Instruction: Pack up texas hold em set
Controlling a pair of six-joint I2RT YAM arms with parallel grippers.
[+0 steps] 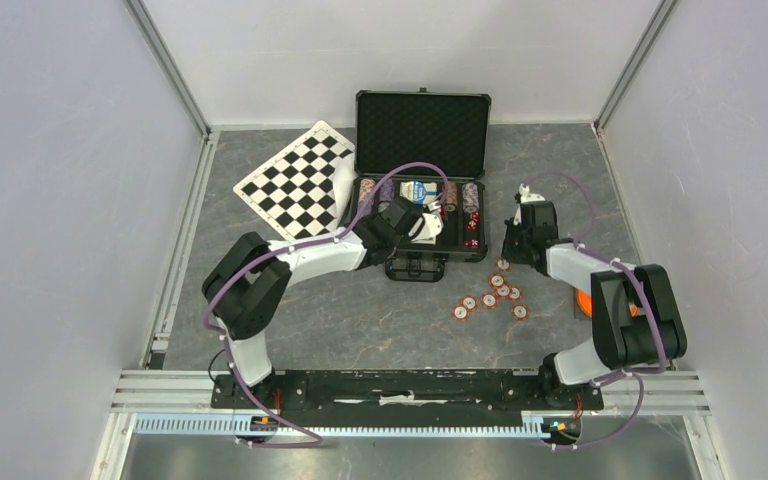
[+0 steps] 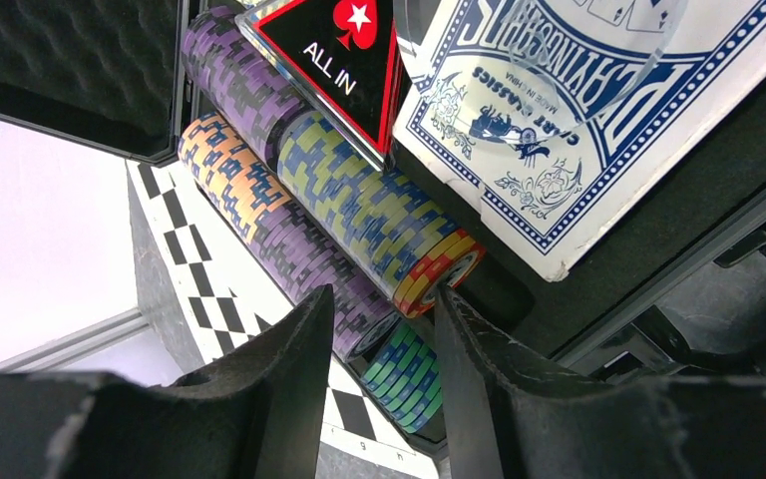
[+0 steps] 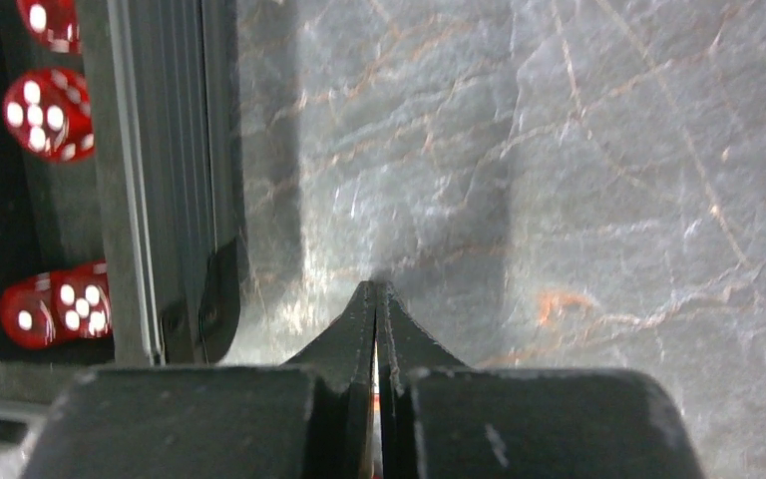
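At the far middle of the surface (image 1: 360, 320) the black case (image 1: 422, 105) lies open with its lid upright, and the checkered board (image 1: 295, 180) is just beside its left wall. The left tool (image 2: 379, 299) hangs over the chip rows (image 2: 379, 215) inside. Its fingers are parted partway with nothing between them, and its arm crosses the case's front left corner. Beside the rows lie a black triangular plaque (image 2: 334, 60) lettered "ALL IN" under a red spade, and a blue-backed card deck (image 2: 598, 150) whose upside-down small print reads "MADE IN CHINA". The right tool (image 3: 375, 289) is pressed shut over bare surface just right of the case wall, with red dice (image 3: 45, 115) inside that wall. An orange sliver in its seam may be something pinched. Loose chips (image 1: 490, 295) lie nearby, and an orange object (image 1: 582, 300) is half hidden behind the right arm.
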